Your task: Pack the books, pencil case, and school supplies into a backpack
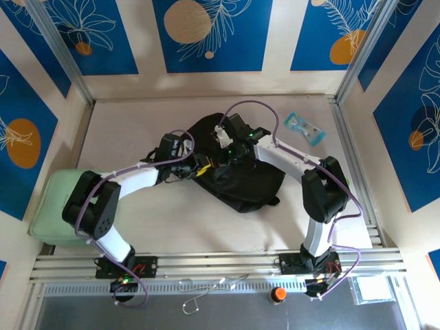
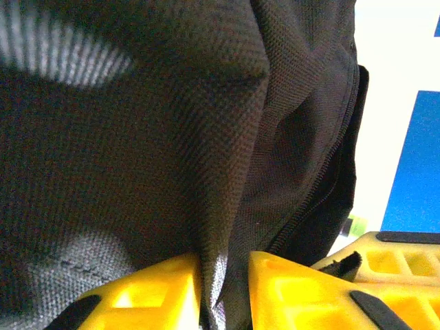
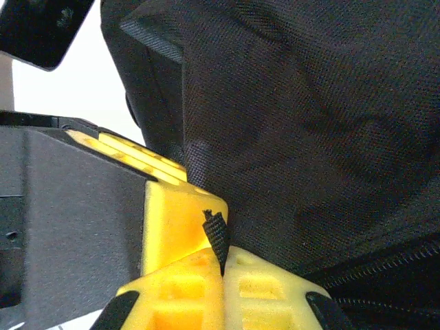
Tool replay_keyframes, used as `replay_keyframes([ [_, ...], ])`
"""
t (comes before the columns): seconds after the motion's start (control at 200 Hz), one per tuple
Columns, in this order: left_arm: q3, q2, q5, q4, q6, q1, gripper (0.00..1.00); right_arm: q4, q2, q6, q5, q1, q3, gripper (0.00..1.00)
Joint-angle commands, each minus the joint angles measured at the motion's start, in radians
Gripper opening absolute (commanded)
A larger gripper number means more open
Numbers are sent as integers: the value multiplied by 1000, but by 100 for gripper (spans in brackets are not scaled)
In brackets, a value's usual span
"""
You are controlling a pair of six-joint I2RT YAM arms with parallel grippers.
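Near edge: rail with an orange knob (image 1: 277,294), arm bases bolted on either side of it.
Near left: green case (image 1: 49,206) at the left edge of the bench (image 1: 130,124), partly under the left arm's elbow.
Mid bench: black backpack (image 1: 254,182) lying flat, roughly centred. Both arms reach in to its left, far end, and the two hands sit close together there.
Left hand (image 2: 224,275): comes in from the left with its yellow fingers (image 2: 151,289) nearly together. A fold of backpack fabric is pinched between them, touching both sides, so it is grasping the backpack.
Right hand (image 3: 221,265): comes in from the right, clenched on a short black webbing tab (image 3: 216,232) at the backpack's edge. The tab stands up out of the seam between the fingers. A zip line runs along the fabric just right of it. In the left wrist view the same tab shows at the tip of the right hand, just beside the left hand.
I can't tell whether the backpack is open; the wrist views are mostly black fabric.
Far right: a small light-blue packet (image 1: 303,128) on the bench, well apart from the backpack.
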Motion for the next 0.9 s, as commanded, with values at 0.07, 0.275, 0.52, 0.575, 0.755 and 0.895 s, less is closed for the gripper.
replay_keyframes([
  [0.07, 44, 14, -5, -116, 91, -7, 0, -13, -16, 14, 120, -19, 1, 0],
  [0.275, 11, 0, -32, -140, 134, -4, 0, -58, 54, 25, 388, -92, 97, 0],
  [0.52, -26, -29, -45, -154, 165, 7, 0, -34, 134, 51, 479, -213, 202, 0],
  [0.575, -23, -30, -47, -166, 176, 8, 0, -30, 153, 52, 501, -225, 226, 0],
  [0.755, 20, -17, -57, -204, 218, 24, 0, -109, 217, 129, 569, -264, 307, 0],
  [0.895, 132, 39, -87, -274, 298, 59, 0, -130, 196, 186, 531, -292, 289, 0],
])
